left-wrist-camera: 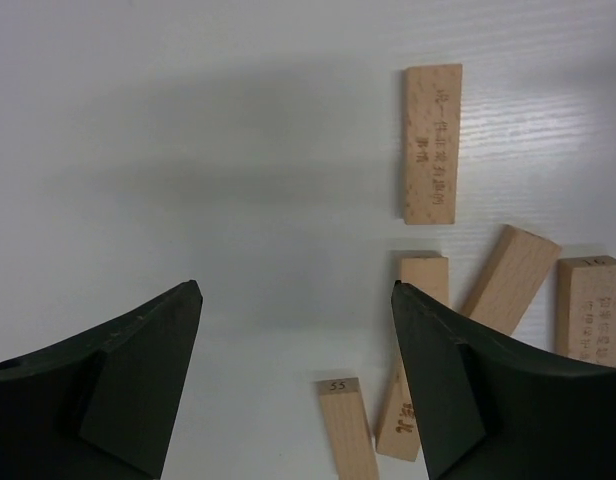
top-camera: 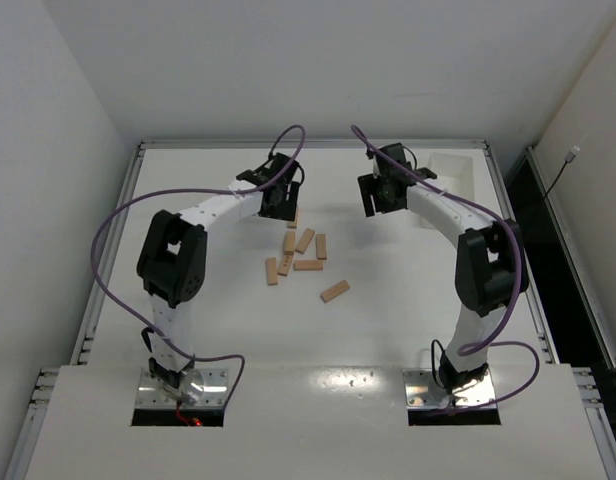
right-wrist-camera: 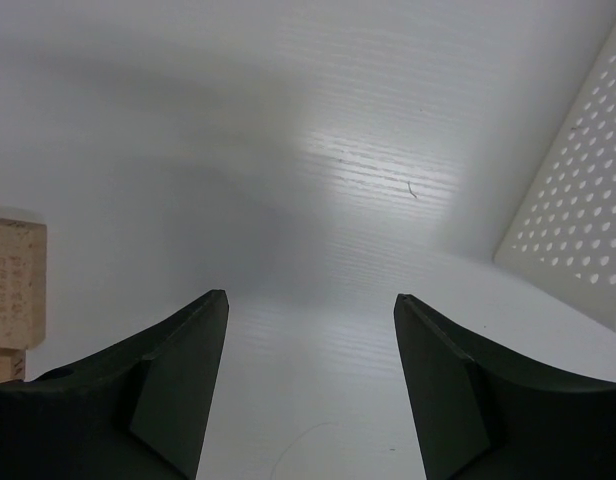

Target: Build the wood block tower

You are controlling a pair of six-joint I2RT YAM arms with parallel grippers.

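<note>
White table (top-camera: 388, 330) | wood blocks (left-wrist-camera: 431, 143) flat, just beside left gripper (left-wrist-camera: 295, 287) | right gripper (right-wrist-camera: 310, 296) farther off | both jaws wide apart, empty

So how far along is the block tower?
Nothing is stacked: the blocks lie scattered on the table. Nothing is in hand; the left gripper and right gripper are open and empty. All the stacking is left.

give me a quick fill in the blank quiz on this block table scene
The left gripper and right gripper both have their jaws ____.
The wood blocks lie nearest the ____ gripper.
The white perforated tray sits on the ____ arm's side.
Missing words: open; left; right.
</note>
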